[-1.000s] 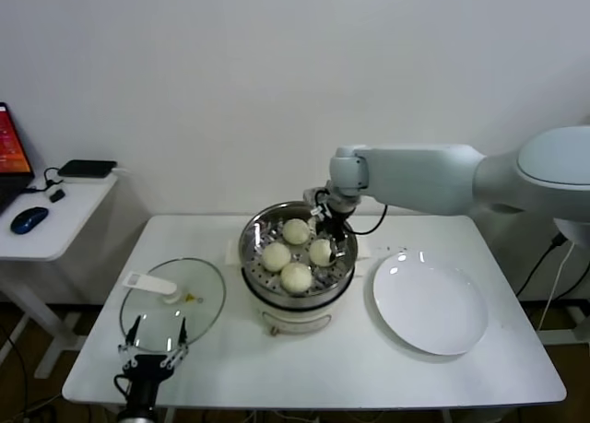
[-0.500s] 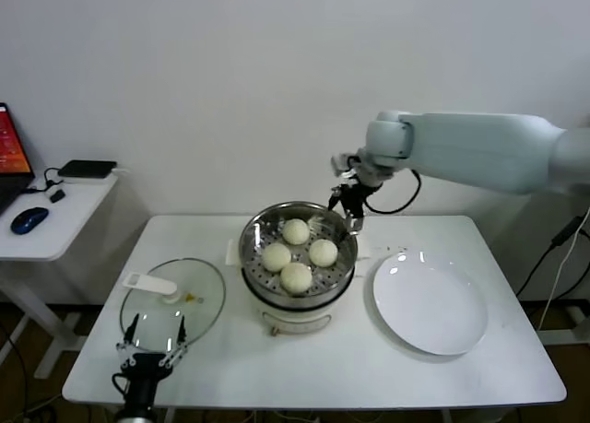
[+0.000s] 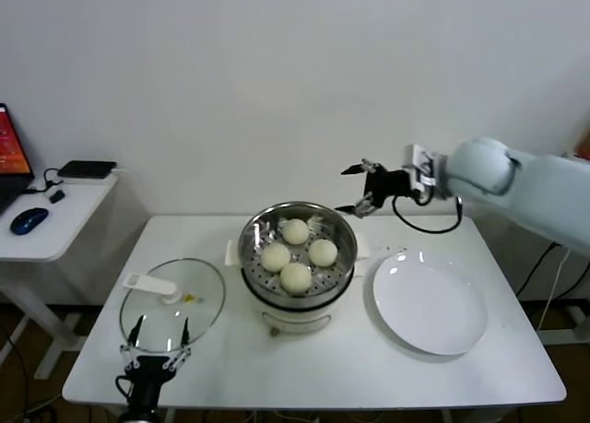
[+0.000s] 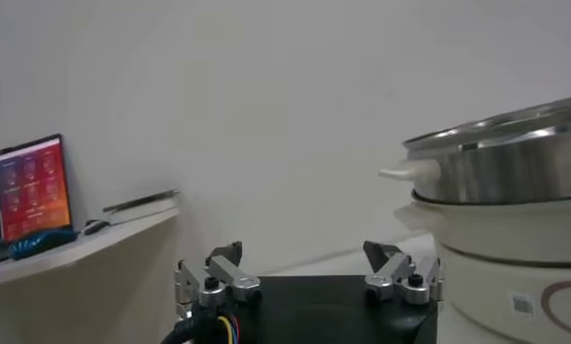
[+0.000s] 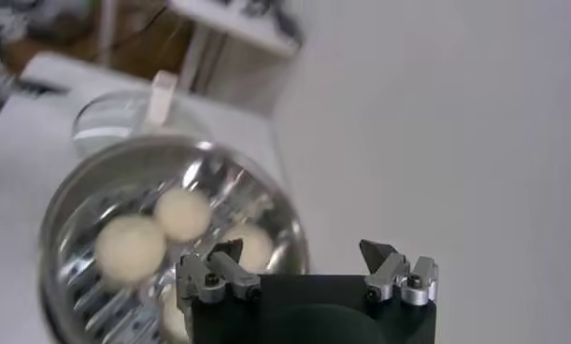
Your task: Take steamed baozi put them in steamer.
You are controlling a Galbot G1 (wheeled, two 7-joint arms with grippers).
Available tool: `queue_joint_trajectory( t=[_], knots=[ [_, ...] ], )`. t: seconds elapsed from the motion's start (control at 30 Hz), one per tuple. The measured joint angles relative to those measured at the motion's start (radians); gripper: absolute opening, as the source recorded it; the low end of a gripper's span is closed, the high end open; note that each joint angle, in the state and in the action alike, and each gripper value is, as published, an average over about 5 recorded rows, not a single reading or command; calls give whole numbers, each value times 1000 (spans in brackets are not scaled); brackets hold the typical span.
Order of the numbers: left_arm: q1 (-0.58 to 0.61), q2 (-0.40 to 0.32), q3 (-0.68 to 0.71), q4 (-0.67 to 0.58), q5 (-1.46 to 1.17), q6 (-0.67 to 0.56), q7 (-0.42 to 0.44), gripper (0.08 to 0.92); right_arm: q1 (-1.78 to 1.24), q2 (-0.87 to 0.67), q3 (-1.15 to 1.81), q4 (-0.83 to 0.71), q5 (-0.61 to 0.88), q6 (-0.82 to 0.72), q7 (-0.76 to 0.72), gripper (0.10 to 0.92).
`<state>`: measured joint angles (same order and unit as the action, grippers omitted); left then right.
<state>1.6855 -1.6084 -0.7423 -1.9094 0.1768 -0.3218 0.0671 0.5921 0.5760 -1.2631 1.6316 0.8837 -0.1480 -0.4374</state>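
The right pincer [image 3: 359, 189] hangs in the air with its jaws spread wide and nothing between them, above and just past the steamer's [image 3: 298, 294] 2 o'clock rim, its fingers pointing back toward the pot. Its arm runs off the head view's right edge.

The steamer stands upright near the middle of the worktop [image 3: 479, 372], mouth facing up. Being round, it has no long axis. Four steamed baozi [image 3: 296, 276] sit on the perforated tray inside, at roughly 12, 3, 6 and 9 o'clock, close together. From the right wrist view only three buns [image 5: 182, 213] show plainly; the fourth is mostly hidden behind the pincer body.

The left pincer [image 3: 157, 338] sits low at the worktop's near edge, at 7 o'clock from the steamer, jaws parted and empty; its arm is cut off by the frame.

A glass lid [image 3: 172, 306] lies flat at the steamer's 9 o'clock, an empty white plate [image 3: 430, 303] at 3 o'clock. Bare worktop lies in front of the steamer and plate.
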Motion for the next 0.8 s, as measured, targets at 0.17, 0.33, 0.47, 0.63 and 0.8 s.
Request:
queue_joint_trajectory(
  t=[0.17,0.33,0.47,0.63,0.8],
  knots=[
    [-1,0,-2,0,13,2,2,823,-285,-127,278,113,-10,62,154,823],
    [2,-1,1,-2,24,0,1,823,-618,-181,612,212,-41,124,269,823],
    [2,-1,-3,3,29,-2,-1,823,-884,-155,878,279,-84,171,320,823],
    [0,-1,-4,12,31,-2,-2,823,-1218,-48,1213,332,-147,236,344,823],
    [-3,-1,-3,19,32,-3,-6,823,-1551,94,1516,362,-198,318,335,823]
  ],
)
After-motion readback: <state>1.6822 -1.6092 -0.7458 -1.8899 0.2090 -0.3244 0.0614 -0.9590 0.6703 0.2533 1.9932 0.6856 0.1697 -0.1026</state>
